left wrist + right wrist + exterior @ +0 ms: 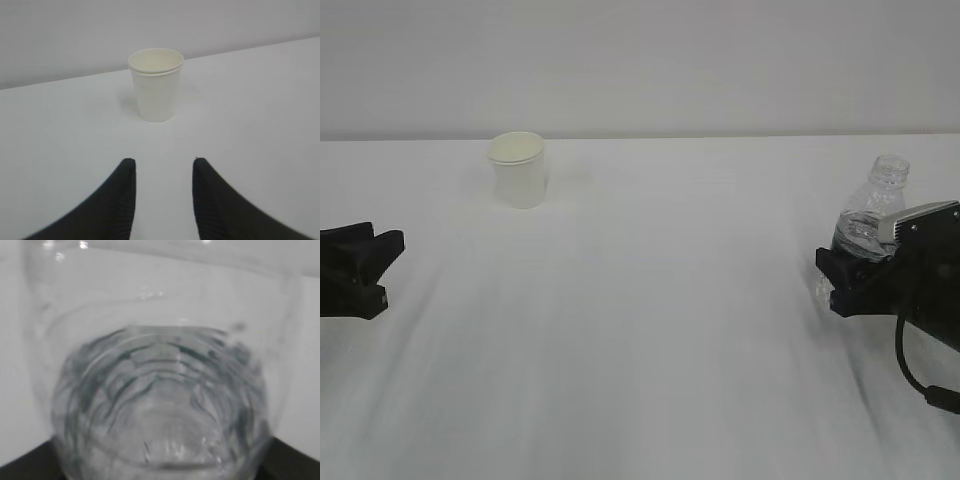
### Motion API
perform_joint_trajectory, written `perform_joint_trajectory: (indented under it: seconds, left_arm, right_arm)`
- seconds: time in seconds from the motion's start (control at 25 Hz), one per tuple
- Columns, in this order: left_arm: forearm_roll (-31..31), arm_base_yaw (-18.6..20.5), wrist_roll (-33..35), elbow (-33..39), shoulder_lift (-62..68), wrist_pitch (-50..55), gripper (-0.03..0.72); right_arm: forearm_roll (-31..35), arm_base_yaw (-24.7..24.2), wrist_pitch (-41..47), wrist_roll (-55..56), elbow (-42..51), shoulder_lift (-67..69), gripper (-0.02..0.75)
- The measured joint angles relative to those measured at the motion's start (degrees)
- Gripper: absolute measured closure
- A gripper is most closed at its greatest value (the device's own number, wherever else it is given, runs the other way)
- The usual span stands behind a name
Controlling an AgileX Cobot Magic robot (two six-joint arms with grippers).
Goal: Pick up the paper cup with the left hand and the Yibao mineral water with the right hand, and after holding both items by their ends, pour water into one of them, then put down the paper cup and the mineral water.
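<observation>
The off-white paper cup (518,170) stands upright at the back left of the table; in the left wrist view the paper cup (155,85) is straight ahead. My left gripper (388,265) hovers at the left edge, well short of the cup. Its jaws (164,162) are open with only bare table between them. The clear, capless Yibao mineral water (880,195) stands at the right, leaning slightly. My right gripper (830,280) is shut on its lower body. The bottle (160,390) fills the right wrist view, with black fingers (25,467) at both bottom corners.
The white table (650,330) stretches between the two arms and meets a pale wall (720,60) at the back. A black cable (910,365) hangs from the right gripper.
</observation>
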Motion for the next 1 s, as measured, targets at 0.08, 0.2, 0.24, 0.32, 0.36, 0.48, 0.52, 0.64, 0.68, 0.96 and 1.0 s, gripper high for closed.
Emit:
perform_joint_trajectory:
  seconds: [0.08,0.2,0.24,0.32,0.36,0.48,0.52,0.64,0.68,0.96,1.0]
  left_arm:
    - [0.00,0.00,-1.43,-0.11,0.00,0.00,0.425]
    - [0.00,0.00,-2.41,-0.11,0.00,0.00,0.445]
    - [0.00,0.00,-2.49,-0.11,0.00,0.00,0.449]
    - [0.00,0.00,-2.63,-0.11,0.00,0.00,0.452]
    - [0.00,0.00,-2.63,-0.11,0.00,0.00,0.452]
    - [0.00,0.00,-2.63,-0.11,0.00,0.00,0.452]
    - [0.00,0.00,-2.63,-0.23,0.00,0.00,0.452]
    - [0.00,0.00,-2.63,-0.74,0.00,0.00,0.453]
    - [0.00,0.00,-2.63,-0.99,0.00,0.00,0.453]
    - [0.00,0.00,-2.67,-2.85,0.00,0.00,0.453]
    - [0.00,0.00,-2.67,-2.87,0.00,0.00,0.453]
  right_arm:
    - [0.00,0.00,0.00,0.04,0.00,0.00,0.288]
    - [0.00,0.00,0.00,0.13,0.00,0.00,0.288]
    - [-0.11,0.00,0.00,0.13,0.00,0.00,0.288]
    - [-0.23,0.00,0.00,0.17,0.00,0.00,0.288]
    - [-0.23,0.00,0.00,0.26,0.00,0.00,0.288]
    - [0.58,0.00,0.00,0.53,0.00,0.00,0.289]
    - [1.50,0.00,0.00,0.93,0.00,0.00,0.289]
    - [4.20,0.00,0.00,0.93,0.00,0.00,0.289]
    - [5.06,0.00,0.00,0.93,0.00,0.00,0.289]
    - [10.52,0.00,0.04,0.93,1.45,0.00,0.290]
    - [10.64,0.00,0.04,1.24,1.45,0.00,0.290]
